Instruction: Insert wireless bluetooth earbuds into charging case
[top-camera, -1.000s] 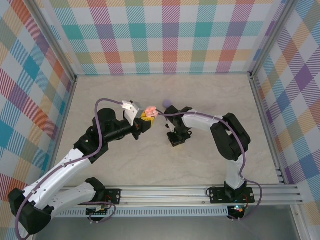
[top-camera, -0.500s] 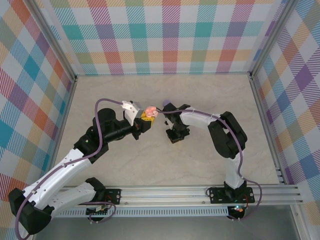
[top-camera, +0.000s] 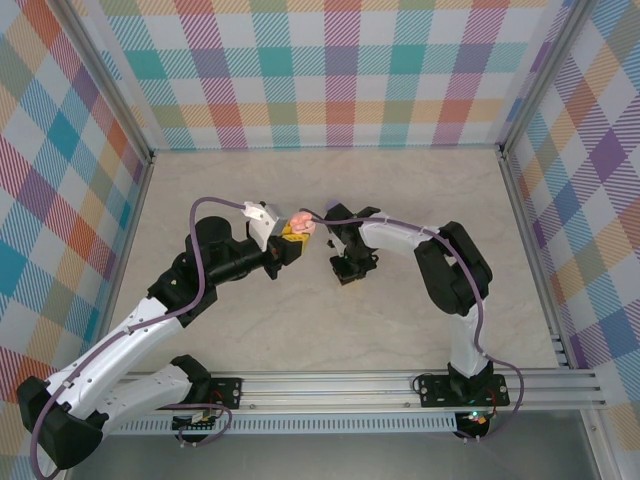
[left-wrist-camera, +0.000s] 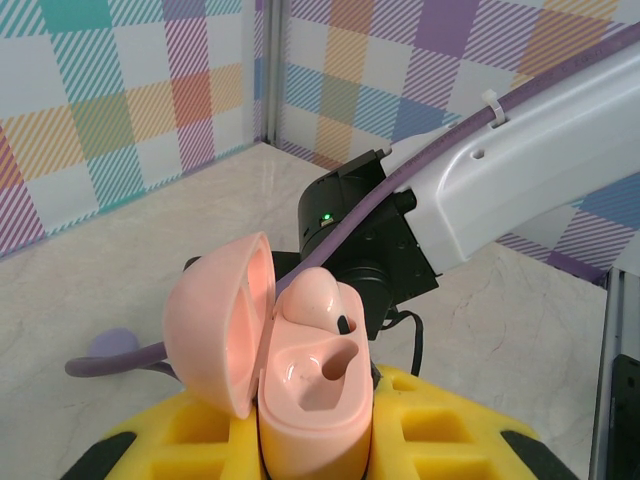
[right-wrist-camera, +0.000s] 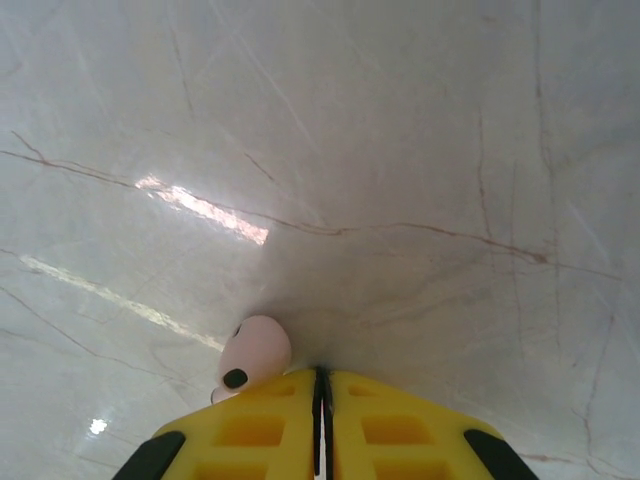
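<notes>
My left gripper (left-wrist-camera: 315, 445) is shut on a pale pink charging case (left-wrist-camera: 312, 400), held upright between its yellow pads (left-wrist-camera: 440, 425). The case's lid (left-wrist-camera: 215, 320) is swung open to the left. One pale pink earbud (left-wrist-camera: 312, 292) sits in the far slot and the near slot is empty. In the top view the case (top-camera: 302, 223) is near the table's middle, with my right gripper (top-camera: 347, 272) just to its right, pointing down at the table. The right gripper (right-wrist-camera: 322, 385) is shut with nothing between its pads. A loose pale pink earbud (right-wrist-camera: 256, 352) lies on the table against the left pad's outer side.
The marble tabletop (top-camera: 420, 180) is walled by plaid panels. A lilac rounded thing (left-wrist-camera: 112, 347) lies on the table left of the open lid. My right arm (left-wrist-camera: 520, 170) and its purple cable cross close behind the case.
The right arm has shifted a little to the left, toward the held case. The left arm and the case have not moved.
</notes>
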